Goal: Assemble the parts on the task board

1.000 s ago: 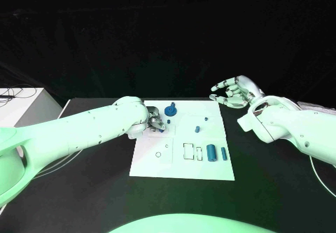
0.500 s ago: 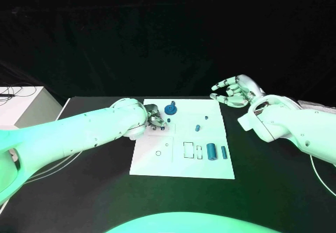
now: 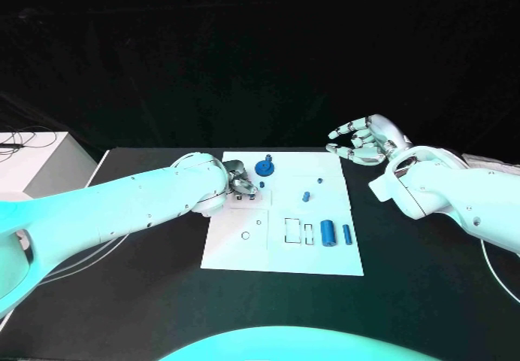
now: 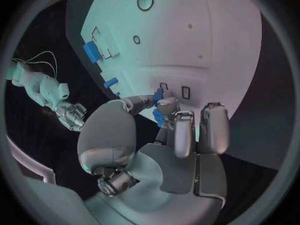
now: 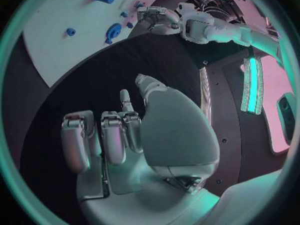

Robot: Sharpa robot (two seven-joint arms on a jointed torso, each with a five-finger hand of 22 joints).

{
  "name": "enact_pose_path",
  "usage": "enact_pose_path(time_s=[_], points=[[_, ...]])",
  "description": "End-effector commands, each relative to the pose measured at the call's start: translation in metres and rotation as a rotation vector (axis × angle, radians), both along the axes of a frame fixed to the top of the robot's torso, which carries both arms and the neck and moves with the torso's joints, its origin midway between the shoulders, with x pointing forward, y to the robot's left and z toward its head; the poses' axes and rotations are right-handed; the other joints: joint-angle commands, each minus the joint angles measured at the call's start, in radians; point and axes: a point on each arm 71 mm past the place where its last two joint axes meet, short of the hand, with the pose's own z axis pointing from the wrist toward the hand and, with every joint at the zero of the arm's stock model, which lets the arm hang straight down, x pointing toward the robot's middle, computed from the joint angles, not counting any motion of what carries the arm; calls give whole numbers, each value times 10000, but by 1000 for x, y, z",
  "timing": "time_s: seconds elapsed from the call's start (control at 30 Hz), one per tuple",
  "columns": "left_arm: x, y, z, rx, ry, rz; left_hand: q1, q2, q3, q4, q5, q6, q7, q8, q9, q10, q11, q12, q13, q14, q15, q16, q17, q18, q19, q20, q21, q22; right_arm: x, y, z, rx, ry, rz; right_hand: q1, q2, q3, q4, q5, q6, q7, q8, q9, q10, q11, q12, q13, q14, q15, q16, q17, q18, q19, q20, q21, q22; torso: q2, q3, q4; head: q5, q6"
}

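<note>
On the white task board (image 3: pixel 284 256), blue cylinders (image 3: pixel 328 233) lay nearest. The left hand (image 3: pixel 243 186) rested at the board's left edge; the left wrist view showed its fingertips (image 4: pixel 164 105) pinching what looked like a small blue part (image 4: pixel 158 94), hidden from overhead. Farther off, the right hand (image 3: pixel 367 141) hovered beyond the board's corner, fingers curled, holding nothing.

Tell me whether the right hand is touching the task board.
Apart. In the head view the right hand hovers, fingers curled, beyond the task board's far right corner, with black table between them; the right wrist view shows the same gap.
</note>
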Motion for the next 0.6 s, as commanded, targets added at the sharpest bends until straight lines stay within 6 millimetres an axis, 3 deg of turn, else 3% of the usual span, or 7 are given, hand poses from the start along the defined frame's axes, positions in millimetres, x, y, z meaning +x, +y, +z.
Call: enact_pose_path(time_s=[0.03,0.6], points=[[0,-2,-2,-64,42,-77,22,128,1774,-1750,-56,413,-361,58,633,43,12,-12,-19,983,-64,-42,2450,-71,29,-11,43,-12,0,1,0,-57,-31,145,-86,20,20,33,-27,-68,-19,65,9,587,52,-49,2201,947,68,-49,2239,-6,927,60,-36,2480,2,-2,-17,3,-11],[0,-3,-7,186,241,-249,23,135,1774,-1747,-75,407,-360,51,634,35,13,-22,-34,982,-64,-43,2447,-70,25,-13,39,-20,-1,1,0,-56,-25,144,-106,22,23,43,-25,-72,-19,70,12,595,51,-39,2208,948,68,-48,2241,-6,927,59,-35,2481,-5,-13,7,-38,-73]])
